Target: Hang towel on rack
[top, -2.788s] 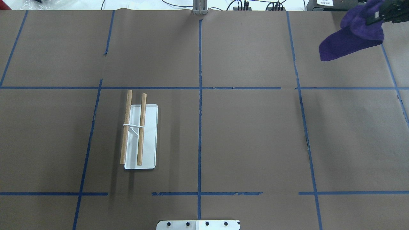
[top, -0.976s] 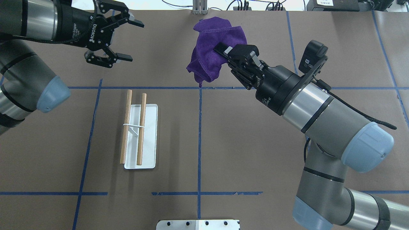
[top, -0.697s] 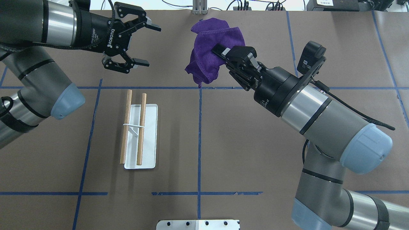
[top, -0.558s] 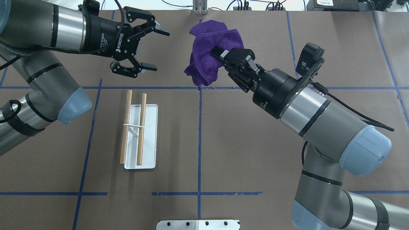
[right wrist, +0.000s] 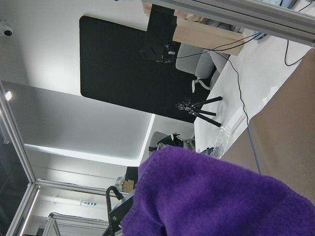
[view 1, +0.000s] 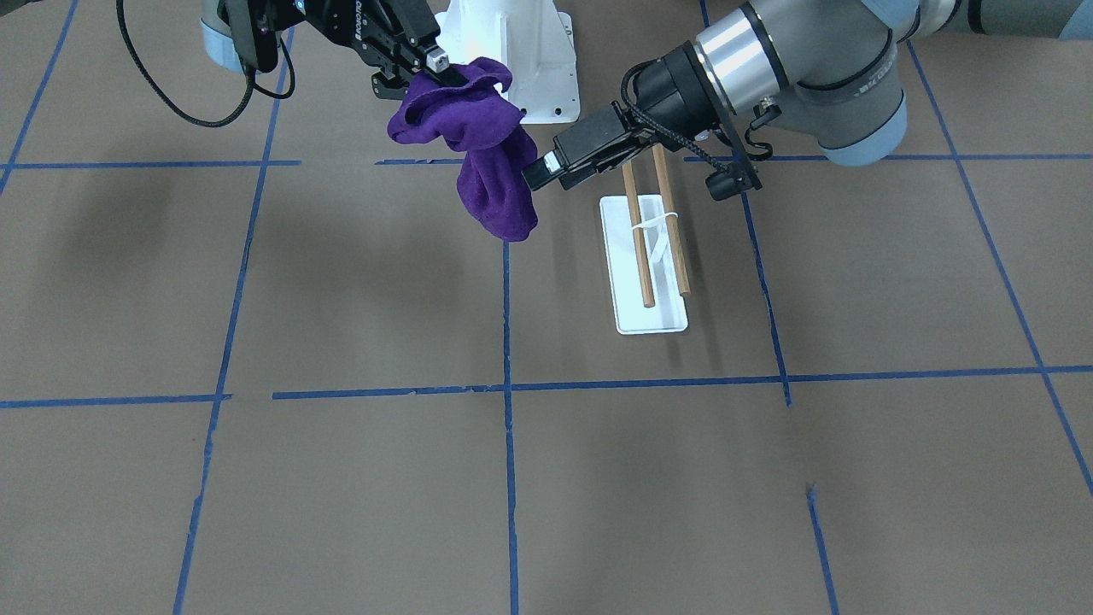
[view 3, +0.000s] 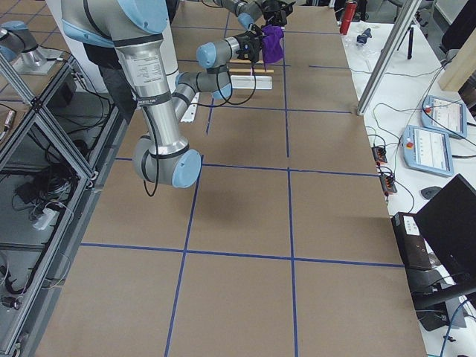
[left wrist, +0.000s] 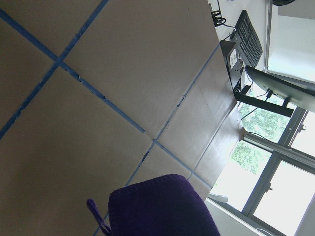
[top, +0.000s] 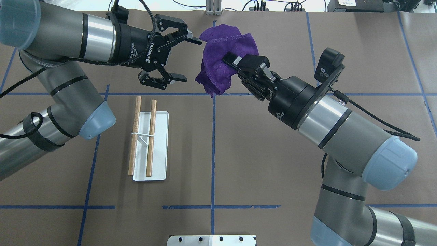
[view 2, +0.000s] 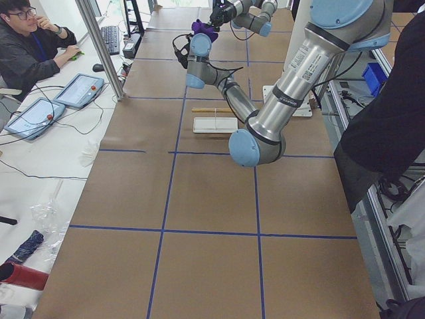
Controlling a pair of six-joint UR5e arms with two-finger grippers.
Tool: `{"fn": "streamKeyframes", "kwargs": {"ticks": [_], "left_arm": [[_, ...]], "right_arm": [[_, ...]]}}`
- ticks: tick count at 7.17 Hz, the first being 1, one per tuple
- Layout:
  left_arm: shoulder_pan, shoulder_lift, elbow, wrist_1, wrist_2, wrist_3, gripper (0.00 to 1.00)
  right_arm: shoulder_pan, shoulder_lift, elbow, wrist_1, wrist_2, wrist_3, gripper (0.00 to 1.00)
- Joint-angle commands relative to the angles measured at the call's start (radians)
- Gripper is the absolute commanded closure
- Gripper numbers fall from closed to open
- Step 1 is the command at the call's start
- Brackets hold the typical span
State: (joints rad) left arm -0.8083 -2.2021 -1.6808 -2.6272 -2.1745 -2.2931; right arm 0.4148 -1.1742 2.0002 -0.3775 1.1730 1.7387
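The purple towel (top: 222, 56) hangs bunched in the air over the far middle of the table. My right gripper (top: 233, 62) is shut on its upper part. My left gripper (top: 191, 60) is open, its jaws spread beside the towel's left edge, not closed on it. In the front-facing view the towel (view 1: 487, 162) hangs from the right gripper (view 1: 434, 67), and the left gripper (view 1: 536, 175) is right beside its lower fold. The rack (top: 146, 140), two wooden rods over a white base, stands bare at left centre; it also shows in the front-facing view (view 1: 653, 248). Both wrist views show towel cloth (left wrist: 162, 206) (right wrist: 211, 196).
The brown table is marked with blue tape lines (top: 213, 136). The white robot pedestal (view 1: 512, 60) sits at the near edge. Cables (top: 259, 5) lie along the far edge. An operator (view 2: 26, 46) sits at a side desk with tablets.
Both arms came into view; the right gripper carried the towel from the far right corner to the far middle. The open left gripper moved right until it reached the towel's left edge.
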Motion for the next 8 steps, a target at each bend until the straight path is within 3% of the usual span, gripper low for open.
{"fn": "streamKeyframes", "kwargs": {"ticks": [1, 6, 7, 8], "left_arm": [[0.018, -0.033, 0.021, 0.001, 0.004, 0.004, 0.00], [0.038, -0.044, 0.024, 0.001, 0.016, 0.006, 0.00], [0.038, -0.044, 0.026, 0.004, 0.024, 0.006, 0.06], [0.038, -0.044, 0.027, 0.006, 0.024, 0.006, 0.31]], "right_arm": [[-0.008, 0.004, 0.000, 0.000, 0.004, -0.052, 1.00], [-0.033, 0.005, 0.003, 0.002, 0.010, -0.130, 1.00], [-0.036, 0.004, 0.020, 0.002, 0.011, -0.130, 1.00], [-0.036, 0.004, 0.026, 0.002, 0.013, -0.130, 1.00]]}}
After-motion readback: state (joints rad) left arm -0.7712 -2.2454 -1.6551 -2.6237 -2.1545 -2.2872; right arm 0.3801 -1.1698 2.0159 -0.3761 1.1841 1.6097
